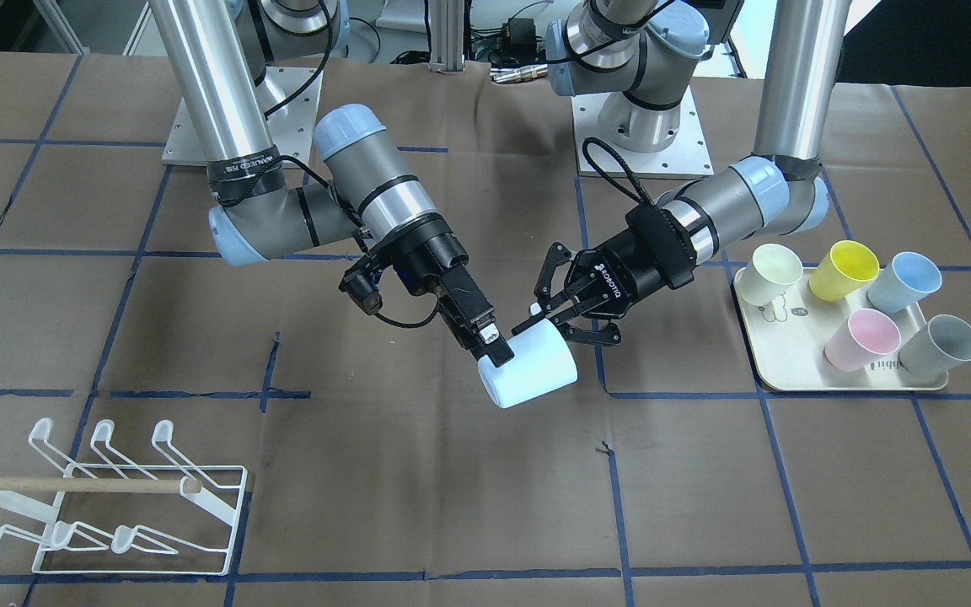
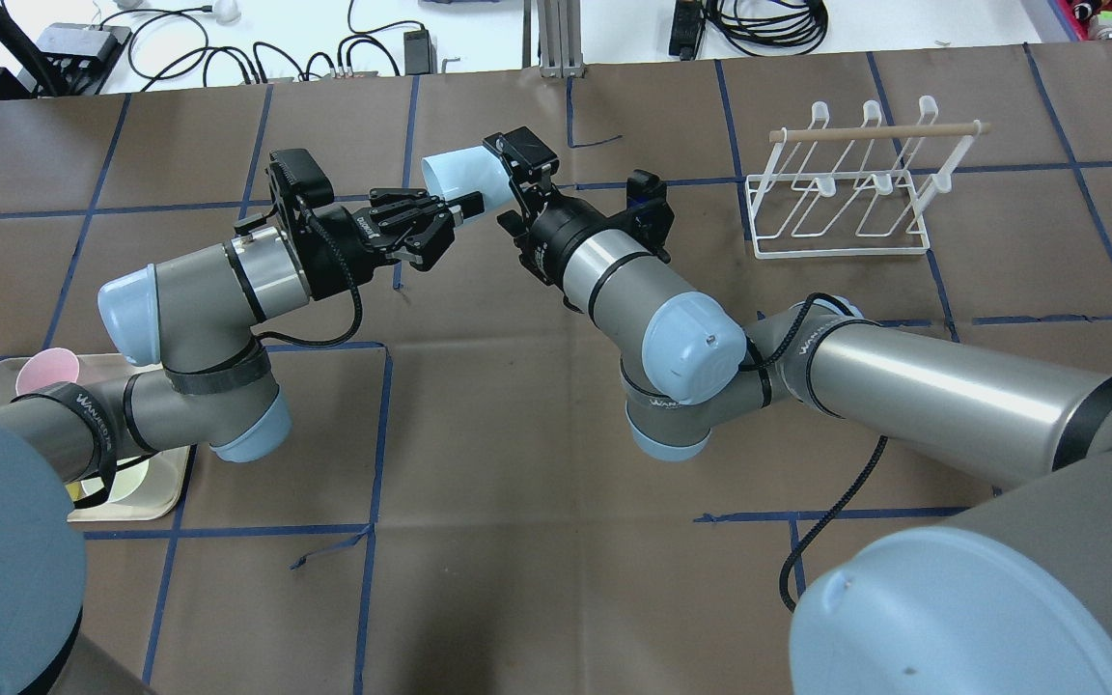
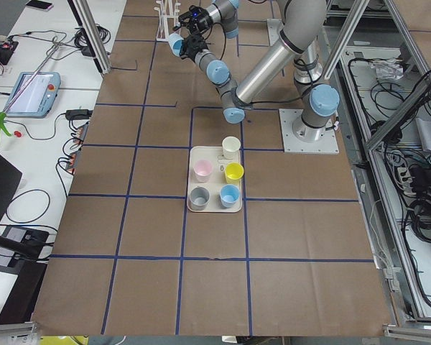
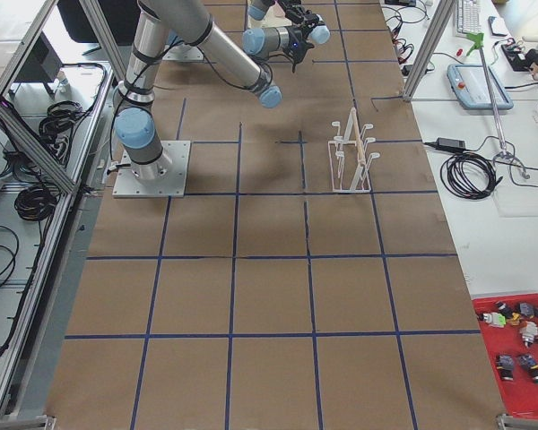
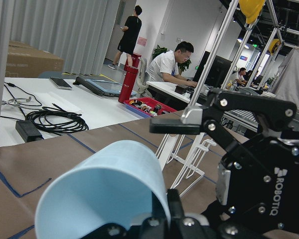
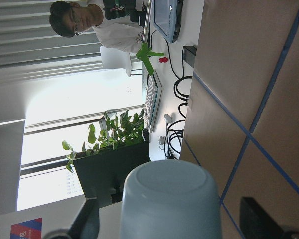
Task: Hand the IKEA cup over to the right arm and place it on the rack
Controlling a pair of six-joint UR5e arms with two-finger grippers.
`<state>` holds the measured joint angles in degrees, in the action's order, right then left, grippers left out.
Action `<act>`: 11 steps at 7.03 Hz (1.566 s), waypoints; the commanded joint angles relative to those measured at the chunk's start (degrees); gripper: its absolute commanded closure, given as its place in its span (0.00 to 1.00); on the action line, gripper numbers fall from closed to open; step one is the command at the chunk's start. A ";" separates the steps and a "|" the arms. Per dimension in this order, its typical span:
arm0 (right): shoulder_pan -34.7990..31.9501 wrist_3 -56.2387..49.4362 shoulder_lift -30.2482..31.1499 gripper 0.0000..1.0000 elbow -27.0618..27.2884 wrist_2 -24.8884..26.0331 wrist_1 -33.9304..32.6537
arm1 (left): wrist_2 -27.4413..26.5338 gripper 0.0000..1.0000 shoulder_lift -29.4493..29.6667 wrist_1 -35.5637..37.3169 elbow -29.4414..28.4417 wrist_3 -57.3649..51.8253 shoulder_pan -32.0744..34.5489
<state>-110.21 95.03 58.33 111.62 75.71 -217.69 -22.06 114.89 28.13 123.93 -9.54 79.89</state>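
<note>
A pale blue IKEA cup (image 1: 536, 371) hangs on its side above the table's middle, between both grippers. My right gripper (image 1: 496, 347) is open at the cup's base end; the right wrist view shows the rounded base (image 6: 169, 199) between its fingers. My left gripper (image 1: 570, 333) is shut on the cup's rim end. In the overhead view the cup (image 2: 455, 174) lies between the left gripper (image 2: 448, 232) and the right gripper (image 2: 508, 179). The white wire rack (image 1: 140, 506) stands empty.
A cream tray (image 1: 789, 384) on my left side holds several cups: cream, yellow (image 1: 844, 270), blue, pink and grey. The rack (image 2: 841, 203) stands far forward on my right. Brown paper with blue tape lines covers the table. People sit at desks beyond it.
</note>
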 commanded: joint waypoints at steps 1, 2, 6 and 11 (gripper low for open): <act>-0.09 -0.02 -1.64 0.01 -1.75 -0.04 -0.02 | 0.00 1.00 0.51 2.37 0.00 1.54 0.01; -0.18 0.06 -1.65 0.01 -2.28 0.05 0.07 | 0.00 1.00 0.51 2.37 0.00 1.54 0.01; -1.15 0.86 -1.73 0.02 -2.55 0.31 0.16 | 0.00 1.00 0.43 2.37 0.00 1.72 0.01; -1.06 0.50 -1.73 0.58 -2.64 0.32 0.07 | -0.35 0.64 -0.27 2.63 -0.09 2.77 0.01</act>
<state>-111.30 95.58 56.61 109.00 76.32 -217.66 -22.20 114.95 30.62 123.92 -6.91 79.89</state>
